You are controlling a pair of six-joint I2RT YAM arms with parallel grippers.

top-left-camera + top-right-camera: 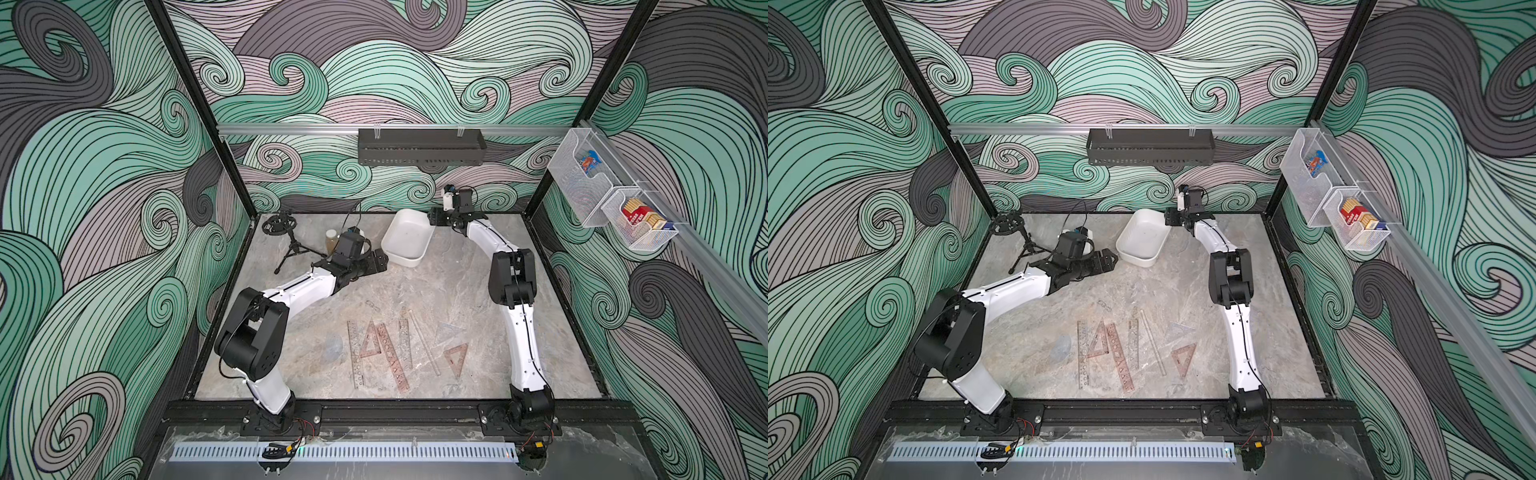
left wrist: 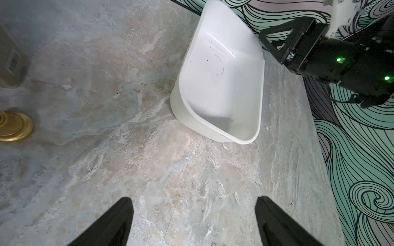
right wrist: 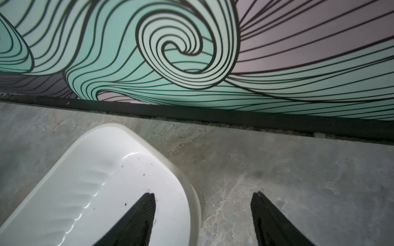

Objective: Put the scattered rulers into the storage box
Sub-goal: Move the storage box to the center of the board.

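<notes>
Nearest, at the table front: scattered rulers, pinkish and clear strips and set squares, flat, some overlapping, none boxed. Further back, left gripper spread wide, empty, facing the empty storage box. Farthest, right gripper parted astride the box rim, not clamped. Probably still placing the box; next, prying up a thin ruler.

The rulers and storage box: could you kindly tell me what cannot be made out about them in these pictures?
- rulers: scale marks too small in both top views; neither wrist view shows them.
- clear set square: outline fades into the marble table, so the count is unsure.
- storage box: right wrist view cuts it off at the edge; a finger covers part.
</notes>
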